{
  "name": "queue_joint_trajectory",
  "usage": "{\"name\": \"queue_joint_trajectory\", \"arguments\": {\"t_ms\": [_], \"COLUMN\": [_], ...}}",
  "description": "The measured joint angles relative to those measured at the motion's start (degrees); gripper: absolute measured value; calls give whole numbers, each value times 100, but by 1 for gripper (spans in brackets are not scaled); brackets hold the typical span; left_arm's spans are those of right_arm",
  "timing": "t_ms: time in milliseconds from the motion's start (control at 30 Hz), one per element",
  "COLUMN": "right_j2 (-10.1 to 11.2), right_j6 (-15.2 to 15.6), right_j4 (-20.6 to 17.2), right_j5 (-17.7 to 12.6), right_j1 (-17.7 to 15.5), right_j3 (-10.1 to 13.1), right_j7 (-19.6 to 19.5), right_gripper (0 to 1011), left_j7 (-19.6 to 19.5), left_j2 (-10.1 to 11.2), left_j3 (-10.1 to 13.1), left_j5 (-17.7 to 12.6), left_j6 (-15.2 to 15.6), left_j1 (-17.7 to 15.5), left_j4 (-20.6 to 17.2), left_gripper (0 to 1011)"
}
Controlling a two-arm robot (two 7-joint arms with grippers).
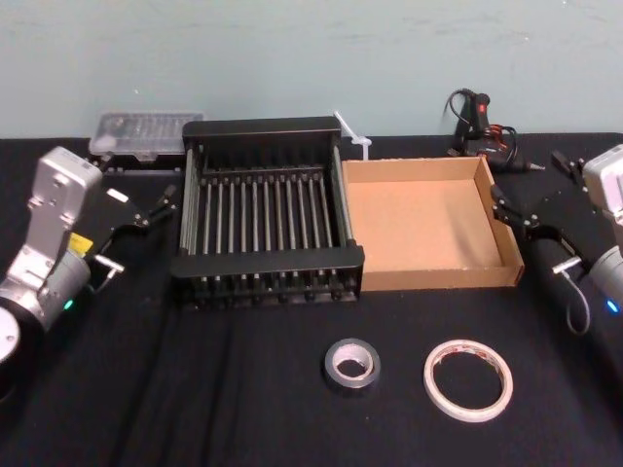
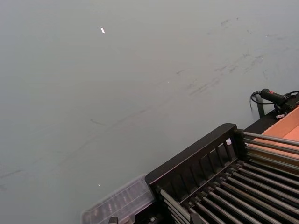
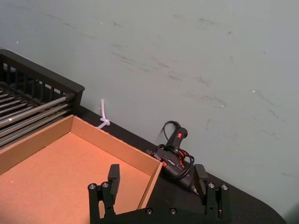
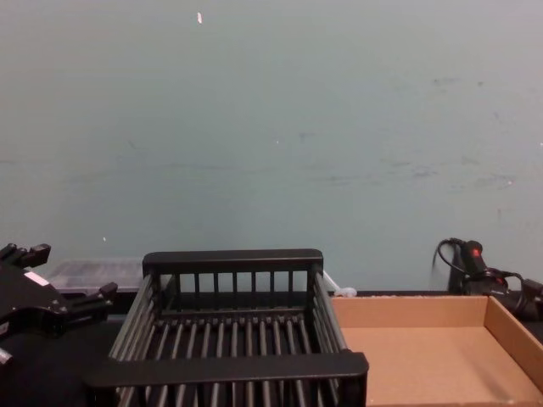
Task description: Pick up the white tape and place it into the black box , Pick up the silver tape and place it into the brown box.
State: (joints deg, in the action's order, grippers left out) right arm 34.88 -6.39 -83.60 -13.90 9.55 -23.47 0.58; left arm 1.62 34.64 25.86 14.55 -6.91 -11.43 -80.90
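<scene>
Your landmark is the black box (image 1: 268, 216), a hard plastic crate with a floor of parallel slatted bars, barred sides and thick solid rim rails, standing on a matte black tabletop (image 1: 195, 389). Touching its right wall sits the brown box (image 1: 428, 226), a shallow, open-topped tray of plain tan cardboard with low walls and nothing on its floor.

In front of the black box's right front corner lies the silver tape (image 1: 351, 365), a small, thick, dark grey roll with a pale core, flat on the table. Just to the right of it, well apart from the black box and in front of the brown box, lies the white tape (image 1: 468, 379), a wider, thin, flat ring with red print at its inner edge.

Your left gripper (image 1: 146, 206) hangs beside the black box's left wall, fingers spread, holding nothing. Your right gripper (image 1: 513, 211) hangs at the brown box's right wall, fingers wide apart, also holding nothing.

Behind the black box's left rear corner rests a clear ribbed plastic case (image 1: 144, 134). A black tool with red trim and coiled cable (image 1: 479, 119) lies behind the brown box.
</scene>
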Motion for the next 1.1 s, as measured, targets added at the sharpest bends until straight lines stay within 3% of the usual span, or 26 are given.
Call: {"name": "queue_joint_trajectory", "arguments": {"t_ms": [433, 867, 1100], "right_j2": [252, 630, 761], "right_j6": [428, 935, 1159], "right_j4": [-557, -1341, -1554], "right_j5": [-472, -1049, -1250], "right_j1": [-401, -1112, -1374], "right_j3": [353, 718, 815], "right_j7": [593, 1306, 1691], "right_gripper": [1002, 1002, 1002], "left_j7": [0, 0, 0], "left_j2": [0, 0, 0], "left_j3": [0, 0, 0], "left_j5": [0, 0, 0], "left_j6": [0, 0, 0], "left_j1": [0, 0, 0], "left_j4": [0, 0, 0], "left_gripper": [1001, 1001, 1001]}}
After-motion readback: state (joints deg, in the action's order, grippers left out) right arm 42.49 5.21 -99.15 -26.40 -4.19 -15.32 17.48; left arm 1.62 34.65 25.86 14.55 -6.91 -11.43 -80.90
